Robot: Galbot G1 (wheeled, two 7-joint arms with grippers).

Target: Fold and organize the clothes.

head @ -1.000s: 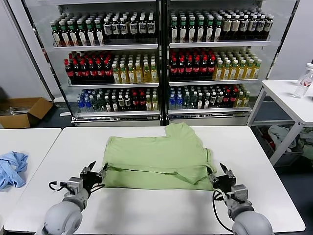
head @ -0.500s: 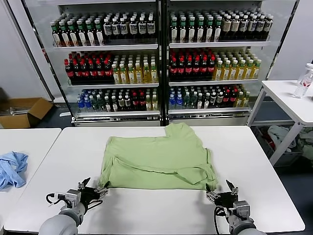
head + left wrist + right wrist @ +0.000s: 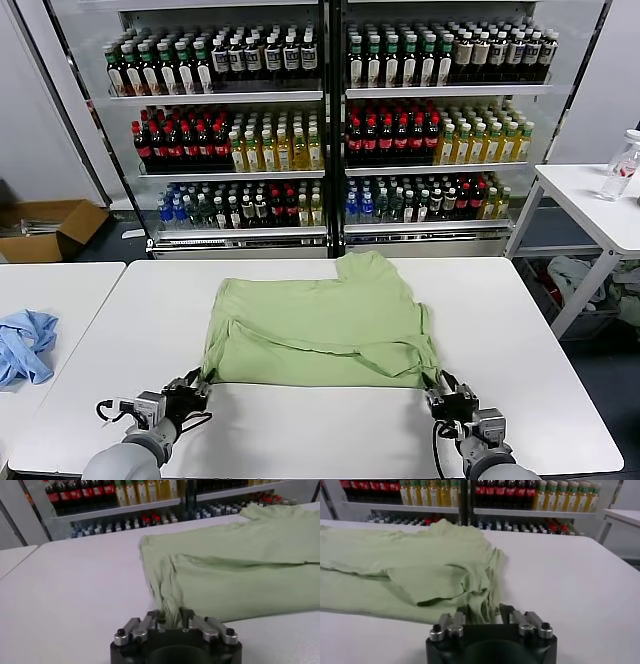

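Head view: one pale green shirt [image 3: 322, 325] lies mid-table [image 3: 330, 435], both near corners pinched by left gripper [image 3: 190, 388] and right gripper [image 3: 447, 392]; one blue cloth [image 3: 24, 343] sits on the left side table.

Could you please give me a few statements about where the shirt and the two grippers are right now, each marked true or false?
1. The green shirt lies on the white table. True.
2. The left gripper is at the shirt's near left corner, with cloth between its fingers. True.
3. The right gripper hovers high above the middle of the shirt. False: it is low at the near right corner.
4. The blue cloth lies on top of the shirt. False: it sits apart on the neighbouring table to the left.
5. Shelves of bottles stand behind the table. True.
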